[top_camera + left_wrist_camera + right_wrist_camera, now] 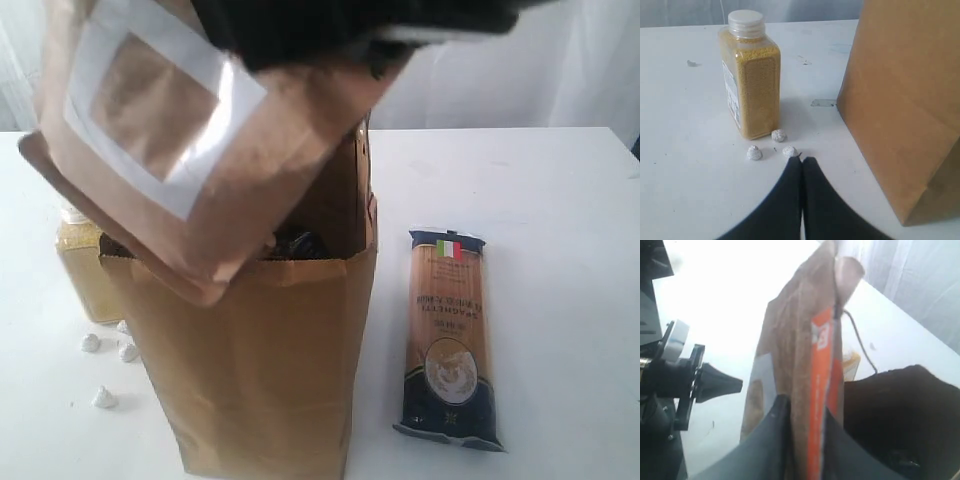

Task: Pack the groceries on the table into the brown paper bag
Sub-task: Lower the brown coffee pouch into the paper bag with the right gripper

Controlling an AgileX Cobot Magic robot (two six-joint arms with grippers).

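Exterior view: the brown orange-labelled pouch [190, 150] hangs tilted from the blurred black right arm [350, 30] at the top edge; the jaws cannot be made out here. The pouch's lower end overlaps the near-left rim of the open brown paper bag [260, 380], and contact cannot be told. The bag stands upright on the white table [560, 200] with dark contents inside. The dark-blue spaghetti packet [450, 340] lies flat to the bag's right, apart from it. The yellow-grain bottle [85, 270] stands left of the bag, partly hidden by it, with small white lumps [104, 398] nearer on the table.

Left wrist view: the left gripper [801, 162] has its jaws pressed together, holding nothing, low over the table. Three lumps lie just beyond its tips, the bottle upright behind them, the bag's wall to the right.

Right wrist view: the right gripper [805, 440] is clamped on the pouch, one finger on each face. The bag's dark mouth opens just beside it.
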